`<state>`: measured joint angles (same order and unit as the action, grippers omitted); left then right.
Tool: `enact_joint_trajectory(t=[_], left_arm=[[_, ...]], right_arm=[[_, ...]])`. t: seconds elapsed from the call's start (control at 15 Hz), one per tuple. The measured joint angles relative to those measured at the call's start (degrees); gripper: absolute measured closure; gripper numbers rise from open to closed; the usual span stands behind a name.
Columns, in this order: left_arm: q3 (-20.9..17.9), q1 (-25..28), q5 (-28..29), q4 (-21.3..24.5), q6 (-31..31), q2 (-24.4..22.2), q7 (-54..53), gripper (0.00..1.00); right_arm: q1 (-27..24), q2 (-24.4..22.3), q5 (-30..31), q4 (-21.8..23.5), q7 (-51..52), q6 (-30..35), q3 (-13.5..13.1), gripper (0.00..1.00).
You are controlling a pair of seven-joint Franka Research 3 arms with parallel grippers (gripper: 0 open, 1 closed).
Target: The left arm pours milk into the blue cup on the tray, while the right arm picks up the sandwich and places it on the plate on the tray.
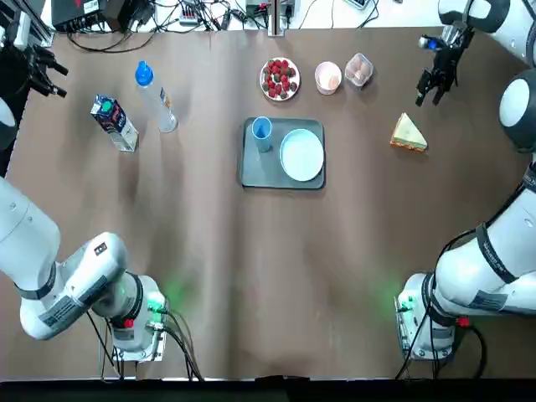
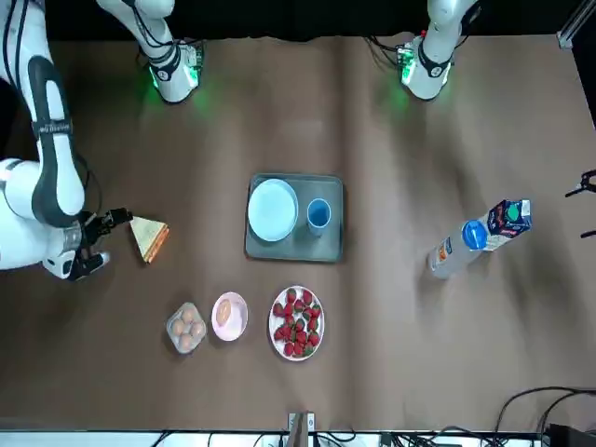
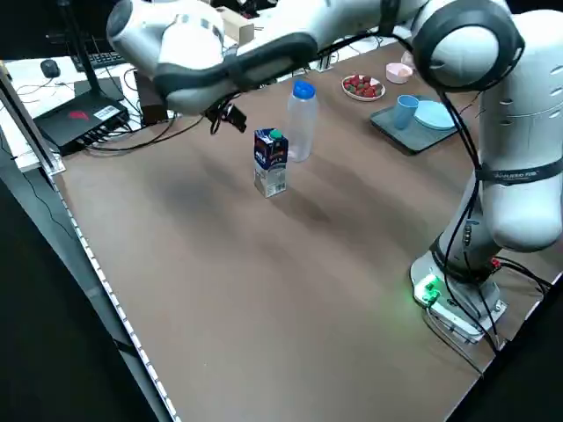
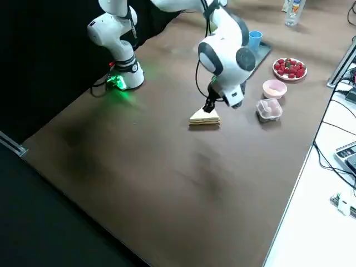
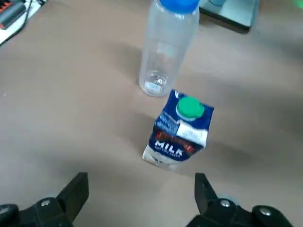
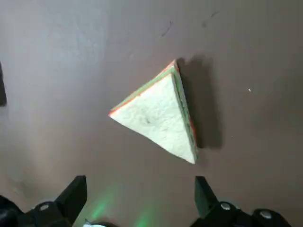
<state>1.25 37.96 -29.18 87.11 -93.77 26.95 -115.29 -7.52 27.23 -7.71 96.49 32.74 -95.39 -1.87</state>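
Top view: the left pincer (image 1: 48, 74) is at the worktop's (image 1: 243, 251) far left, near the milk carton (image 1: 115, 122); the right pincer (image 1: 435, 84) is above and beyond the sandwich (image 1: 409, 134), which lies right of the tray (image 1: 282, 182). The blue cup (image 1: 262, 132) and the plate (image 1: 301, 155) sit side by side on that tray. The step in hand looks like the approach — line each pincer up before lowering. The carton stands on its base, its top facing up; the sandwich's tip points away from the robot, its crust edge toward it.

Front view: the sandwich's long axis runs slantwise, apart from the tray.

Left side view: the carton stands upright, long axis vertical, close to the clear bottle (image 3: 301, 120); a level grip on its sides, kept clear of the bottle, would suit the pour.

Left wrist view: the pincer is released, fingers wide apart, cap side of the carton up.

Right wrist view: this pincer is released too, nothing between its fingers. Centre on the wedge and close gently — soft bread could squash or twist.
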Motion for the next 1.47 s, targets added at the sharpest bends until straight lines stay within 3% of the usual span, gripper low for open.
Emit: enact_joint_trajectory(t=[0.27, 0.53, 1.0, 1.2, 1.27, 1.4, 1.47], left_arm=[[0.0, 1.0, -1.5, -0.7, 0.0, 4.0, -7.5, 0.01], [0.0, 1.2, -1.5, -0.8, 0.0, 7.8, -13.3, 0.01], [0.0, 1.0, -1.6, -0.8, 0.0, 13.1, -14.1, 0.0], [0.2, 0.7, -1.6, -0.8, 0.0, 14.2, -14.1, 0.0], [0.2, 0.5, -1.6, -0.8, 0.1, 15.1, -14.4, 0.0], [0.2, 0.4, -1.6, -0.8, 0.1, 15.8, -15.6, 0.0], [0.2, 0.5, -1.7, -0.8, 0.0, 15.9, -15.6, 0.0]], right_arm=[[-3.4, 4.0, -4.3, 0.0, 7.3, -2.7, -0.1, 0.0], [-3.7, 8.2, -4.7, 0.0, 9.4, -4.0, 0.2, 0.07], [-3.5, 13.3, -4.8, -0.1, 13.4, -4.5, 0.6, 0.22], [-3.0, 13.9, -4.9, -0.3, 13.8, -4.0, 0.8, 0.48], [-2.9, 13.9, -4.9, -0.7, 14.4, -3.3, 0.8, 0.63], [-2.9, 13.9, -4.9, -1.3, 14.6, -2.3, 0.8, 0.74], [-2.9, 13.9, -4.9, -1.8, 14.8, -1.7, 0.8, 0.74]])
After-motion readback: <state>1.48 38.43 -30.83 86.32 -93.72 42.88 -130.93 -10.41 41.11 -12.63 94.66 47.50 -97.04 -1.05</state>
